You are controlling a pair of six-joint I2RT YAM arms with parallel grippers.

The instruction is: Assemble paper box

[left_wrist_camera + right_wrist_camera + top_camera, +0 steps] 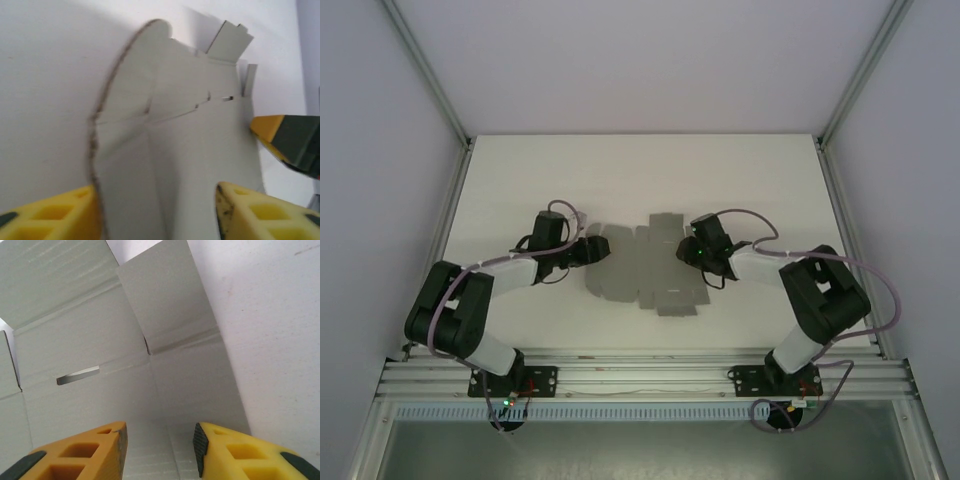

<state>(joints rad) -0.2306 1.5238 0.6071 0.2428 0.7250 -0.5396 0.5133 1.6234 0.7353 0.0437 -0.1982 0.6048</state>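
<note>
Paper box (640,272), one flat cut-out, was seen on the tabletop (640,180) between two pincers: left pincer (586,250) at its left edge, right pincer (683,250) at its right, both part-open, nothing clearly gripped.

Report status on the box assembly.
Left gripper open at left flap of paper box. Right gripper open at its right side. Box unassembled, lying on table. Nothing in the way.

The grey paper box (638,272) lies flat and unfolded on my white desk (640,170). My left arm (505,270) brings its jaws to the card's left edge. My right arm (765,265) brings its jaws over the upper right part.
</note>
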